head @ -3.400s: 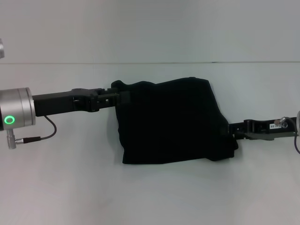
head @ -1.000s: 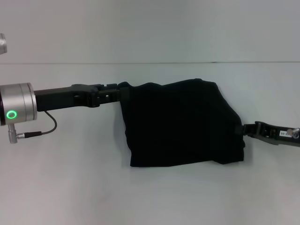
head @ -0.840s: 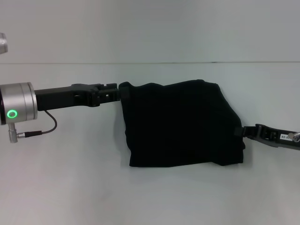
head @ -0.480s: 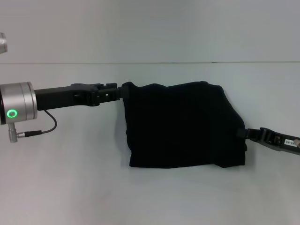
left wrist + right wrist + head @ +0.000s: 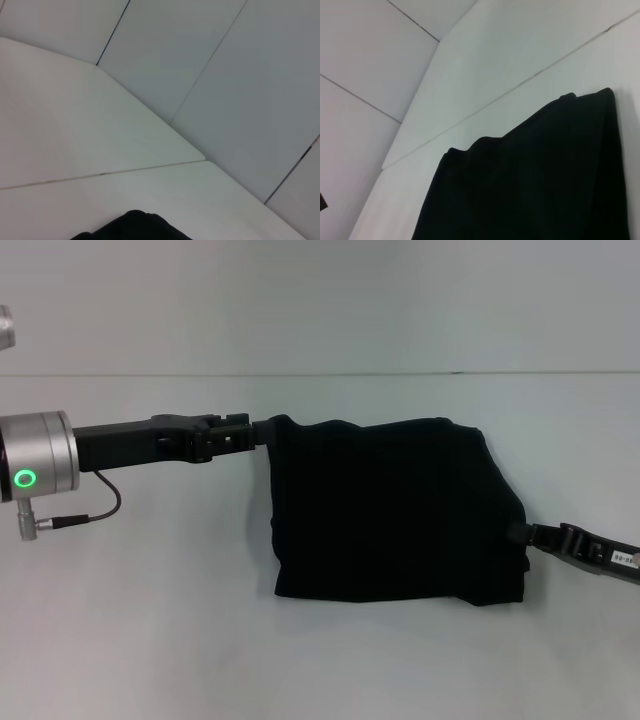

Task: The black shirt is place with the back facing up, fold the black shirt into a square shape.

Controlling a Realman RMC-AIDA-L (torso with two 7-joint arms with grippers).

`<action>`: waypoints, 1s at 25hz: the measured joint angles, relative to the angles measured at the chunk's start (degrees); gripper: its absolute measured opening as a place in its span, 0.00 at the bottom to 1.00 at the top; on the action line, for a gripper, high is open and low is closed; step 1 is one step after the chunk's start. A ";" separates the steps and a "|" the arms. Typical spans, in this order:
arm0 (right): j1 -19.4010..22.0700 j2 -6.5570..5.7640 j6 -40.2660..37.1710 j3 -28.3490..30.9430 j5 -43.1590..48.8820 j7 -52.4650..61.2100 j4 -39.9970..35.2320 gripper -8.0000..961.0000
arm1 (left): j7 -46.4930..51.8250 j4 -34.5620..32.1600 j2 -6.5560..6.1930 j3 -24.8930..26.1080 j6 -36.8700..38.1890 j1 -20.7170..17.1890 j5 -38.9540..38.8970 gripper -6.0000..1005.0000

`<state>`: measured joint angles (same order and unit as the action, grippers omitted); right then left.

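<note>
The black shirt (image 5: 395, 510) lies folded into a rough rectangle on the white table (image 5: 150, 640), with no lettering showing. My left gripper (image 5: 262, 432) is at its far left corner and is part open there. My right gripper (image 5: 522, 534) is at its near right corner and is shut on the fabric there. The shirt lies flat between them. A small part of the shirt shows in the left wrist view (image 5: 132, 227), and a wide part of it shows in the right wrist view (image 5: 535, 180).
The table's back edge (image 5: 320, 373) meets a pale wall behind the shirt. My left arm's silver wrist with a green light (image 5: 22, 480) and a loose cable (image 5: 85, 515) hang over the table's left side.
My right gripper has moved right and toward me, pulling the shirt's right side with it. The shirt has shifted right and spread flatter. My left gripper has hardly moved.
</note>
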<state>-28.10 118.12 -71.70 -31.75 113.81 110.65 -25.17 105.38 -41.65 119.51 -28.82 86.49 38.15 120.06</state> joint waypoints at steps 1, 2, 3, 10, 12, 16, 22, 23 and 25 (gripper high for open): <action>0.22 0.03 -0.15 0.18 -0.02 -0.10 0.01 0.04 | 0.00 0.00 0.01 0.00 0.00 0.00 0.00 0.57; 0.45 0.07 -0.35 0.41 -0.05 -0.33 0.02 0.04 | 0.00 -0.02 0.01 0.00 0.00 0.00 0.00 0.57; 0.62 0.14 -0.49 0.63 -0.09 -0.53 0.03 0.04 | 0.00 -0.05 0.02 0.00 0.00 0.03 0.00 0.57; 1.79 0.69 -1.31 1.72 -0.49 -1.66 0.06 0.04 | 0.00 -0.03 -0.04 -0.19 -0.69 0.22 0.00 0.57; 2.11 0.82 -1.36 2.06 -0.51 -1.99 0.22 0.04 | 0.00 0.03 -0.05 -0.28 -0.73 0.26 0.00 0.57; 2.48 1.12 -1.47 2.53 -0.52 -2.52 0.33 0.04 | 0.01 0.04 -0.06 -0.36 -0.77 0.29 0.00 0.57; 2.69 1.24 -2.04 2.86 -0.52 -3.00 0.39 0.04 | 0.01 0.04 -0.06 -0.36 -0.80 0.39 0.00 0.57; 2.79 1.27 -2.14 2.92 -0.52 -3.04 0.38 0.04 | 0.00 0.05 -0.07 -0.36 -0.80 0.41 0.00 0.57; 2.99 1.36 -2.40 3.24 -0.52 -3.31 0.35 0.04 | 0.01 0.07 -0.08 -0.37 -0.80 0.51 0.00 0.57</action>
<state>-25.11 119.48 -74.11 -28.51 113.28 107.33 -24.82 105.39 -41.58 119.43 -29.19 85.69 38.66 120.06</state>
